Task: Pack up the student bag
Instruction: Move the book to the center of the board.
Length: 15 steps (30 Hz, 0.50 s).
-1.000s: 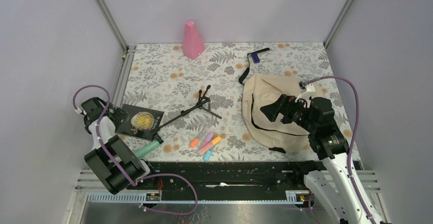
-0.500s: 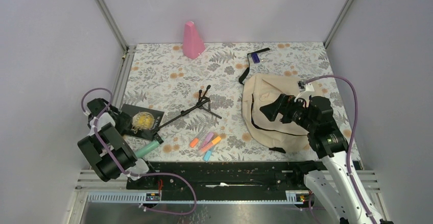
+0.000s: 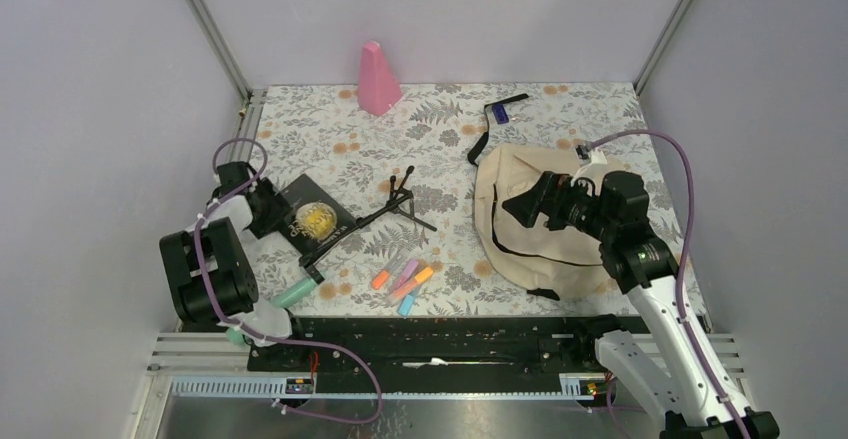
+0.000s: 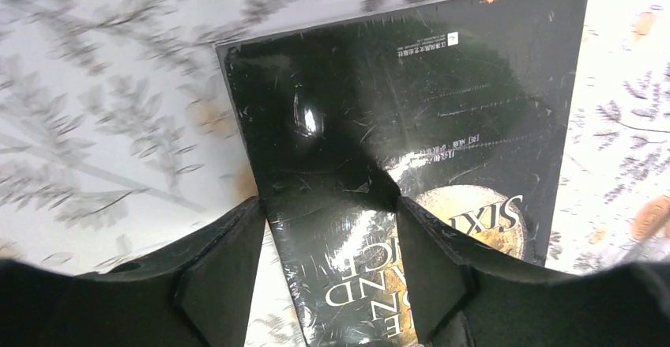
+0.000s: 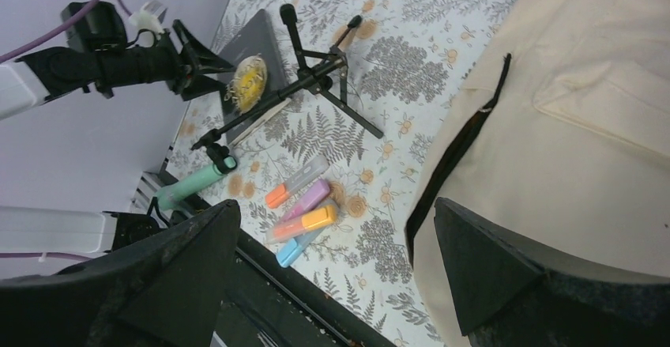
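L gripper: jaws straddle the book corner, clamp unconfirmed. A corner hold may pivot, slip or snag the tripod alongside. R gripper: jaws released above the student bag, slumped on the counter at right; if its mouth isn't held open, the book may jam.

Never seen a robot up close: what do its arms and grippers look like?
The left arm and right arm have white links, black joints and a looping purple cable each. The left gripper and right gripper have black wedge fingers.

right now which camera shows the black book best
Left wrist view: the black book fills the frame, its cover lettering readable. Top external shows it small from above; right wrist shows it far off, at an angle.
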Tool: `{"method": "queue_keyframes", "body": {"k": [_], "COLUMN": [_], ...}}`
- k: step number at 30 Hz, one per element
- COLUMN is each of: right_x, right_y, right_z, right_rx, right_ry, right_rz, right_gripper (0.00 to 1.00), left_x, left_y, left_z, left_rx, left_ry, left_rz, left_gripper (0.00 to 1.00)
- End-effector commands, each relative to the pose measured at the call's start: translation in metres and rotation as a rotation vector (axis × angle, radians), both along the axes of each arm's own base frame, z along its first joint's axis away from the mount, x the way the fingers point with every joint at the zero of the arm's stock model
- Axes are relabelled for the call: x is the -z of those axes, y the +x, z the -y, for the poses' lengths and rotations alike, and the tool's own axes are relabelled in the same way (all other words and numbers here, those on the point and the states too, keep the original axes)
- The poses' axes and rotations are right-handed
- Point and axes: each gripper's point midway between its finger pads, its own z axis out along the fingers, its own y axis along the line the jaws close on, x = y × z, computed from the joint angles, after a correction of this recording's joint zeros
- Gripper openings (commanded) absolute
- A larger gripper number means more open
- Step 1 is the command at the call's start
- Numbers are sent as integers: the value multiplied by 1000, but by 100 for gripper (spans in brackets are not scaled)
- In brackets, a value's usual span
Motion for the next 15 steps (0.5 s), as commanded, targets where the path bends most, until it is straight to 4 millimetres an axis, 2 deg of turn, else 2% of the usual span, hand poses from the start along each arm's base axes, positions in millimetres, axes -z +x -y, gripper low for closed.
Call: {"method": "queue_keyframes", "body": {"k": [1, 5, 8, 11, 14, 15], "right_x": [-41, -52, -58, -61, -63, -73], "right_y": [9, 21, 29, 36, 41, 44], "right_z": [-17, -37, -63, -99, -142, -156], "right_rx": [-79, -113, -157, -220, -290, -304], "right_ry": [34, 13, -16, -61, -91, -94], "right_rz": [85, 75, 66, 47, 20, 30], "right_gripper": [100, 100, 100, 99, 99, 99], "left_x": [-3, -4, -13, -24, -35, -38], "left_y": [38, 58, 74, 88, 98, 98], "left_z": [29, 40, 44, 49, 46, 43], "left_rx": [80, 122, 157, 190, 189, 183], "left_ry": [-69, -85, -88, -98, -87, -75], "left_rz": [71, 88, 117, 148, 164, 159], "left_gripper": [59, 59, 59, 60, 67, 70]}}
